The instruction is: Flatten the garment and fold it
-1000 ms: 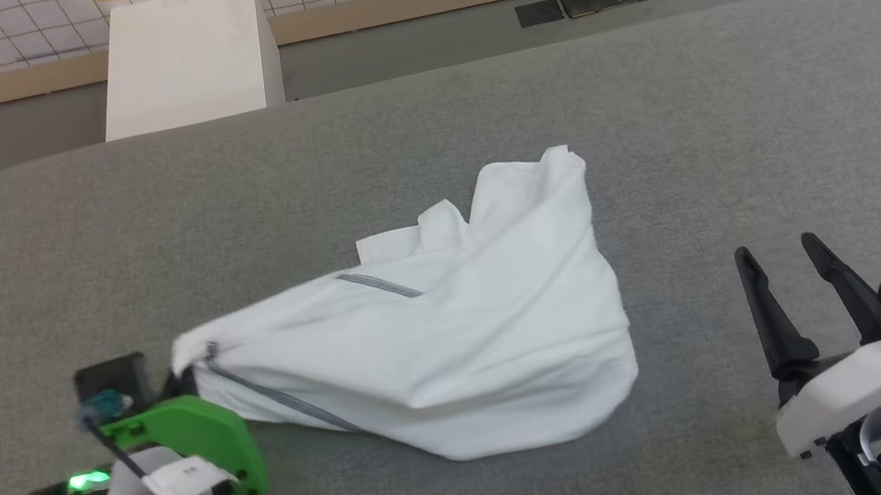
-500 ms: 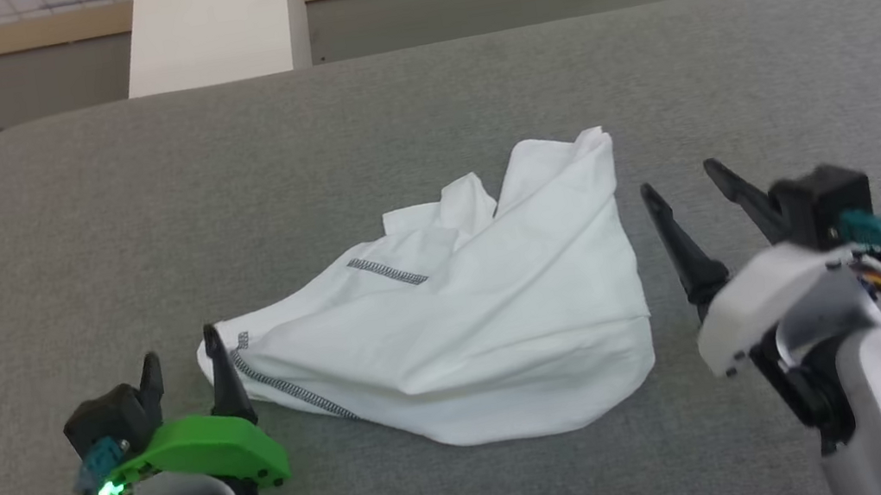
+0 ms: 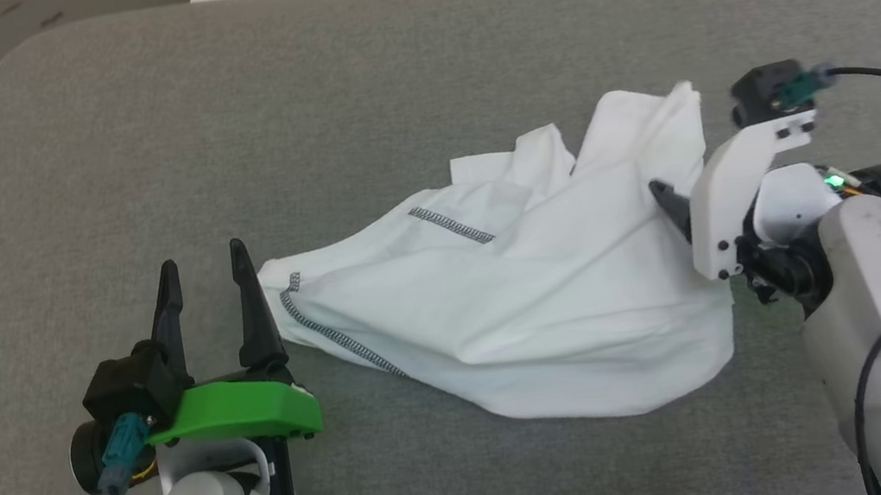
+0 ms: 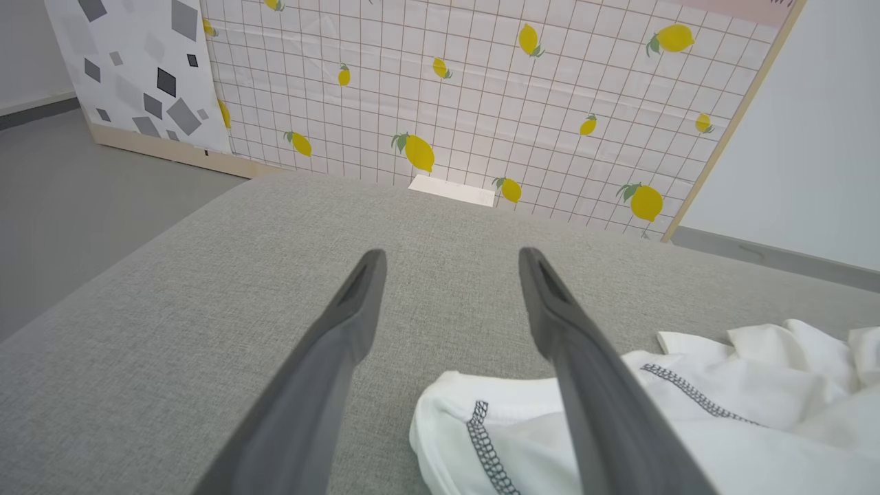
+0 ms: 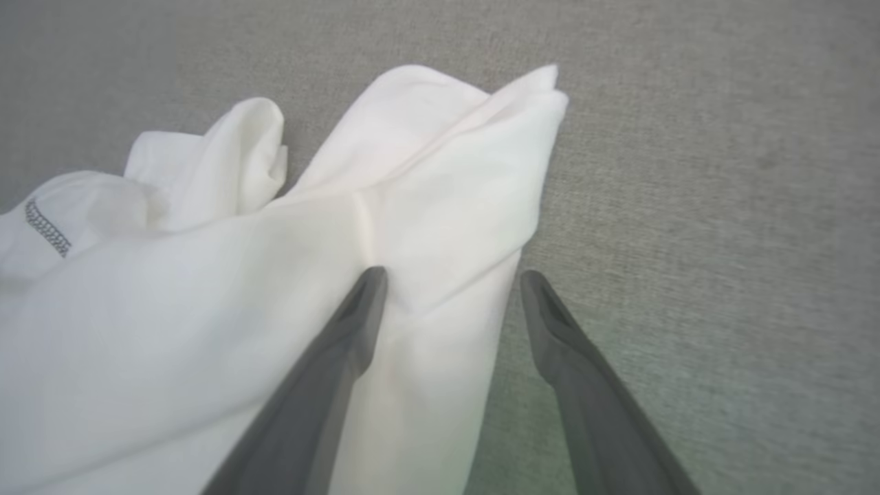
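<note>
The right claw (image 5: 450, 282) is spread wide and holds nothing. In its wrist view one finger lies over white cloth and the other over bare grey table (image 3: 294, 86), so it straddles the garment's (image 3: 552, 292) edge on the side facing the table's right edge. I cannot tell whether the tips touch the cloth.

The left claw (image 3: 201, 257) is likewise parted and empty. Its inner finger is just beside the stitched tip of the garment that points toward the table's left edge.

The garment lies bunched and creased near the middle of the table, well in from the far edge and the far-left corner, with layers doubled over one another.

The step in hand looks like taking hold at both ends to spread it. To do that well, each claw should probably:

- come down until one finger slides under the edge
- pinch a single hem, not a stacked fold
- draw outward toward its own table edge, low and evenly

Thin cloth may slip or drag the whole heap along.
</note>
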